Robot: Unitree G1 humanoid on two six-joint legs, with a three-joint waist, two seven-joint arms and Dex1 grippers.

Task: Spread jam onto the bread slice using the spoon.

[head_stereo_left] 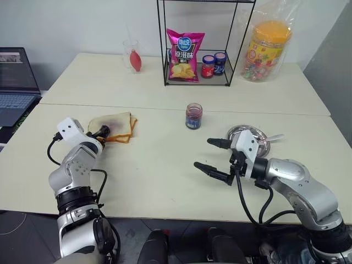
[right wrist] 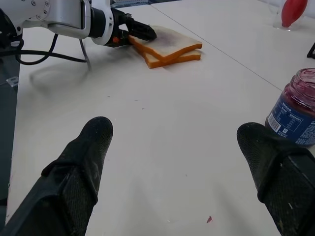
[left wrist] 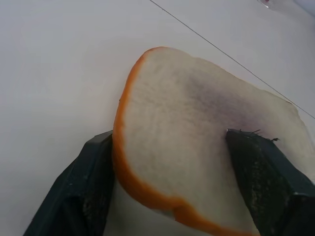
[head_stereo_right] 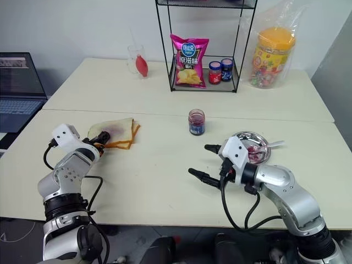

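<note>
Two stacked slices lie at the table's [head_stereo_left: 165,165] left: the bread slice [left wrist: 197,142] on top, the left gripper's [left wrist: 177,172] fingers closing around its edge. One jam [head_stereo_left: 193,116] jar stands mid-table. The right gripper [head_stereo_left: 212,155] hovers, fingers spread, empty. White wall [head_stereo_left: 71,25] behind.

The lower slice [right wrist: 170,59] shows just its orange crust edge under the bread slice [right wrist: 166,40], at the left gripper [right wrist: 142,33], whose far finger is hidden behind the bread. The jam [right wrist: 297,113] jar beside the right gripper [right wrist: 179,142] is cut by the frame edge. The spoon [head_stereo_left: 273,137] is too small to read.
</note>
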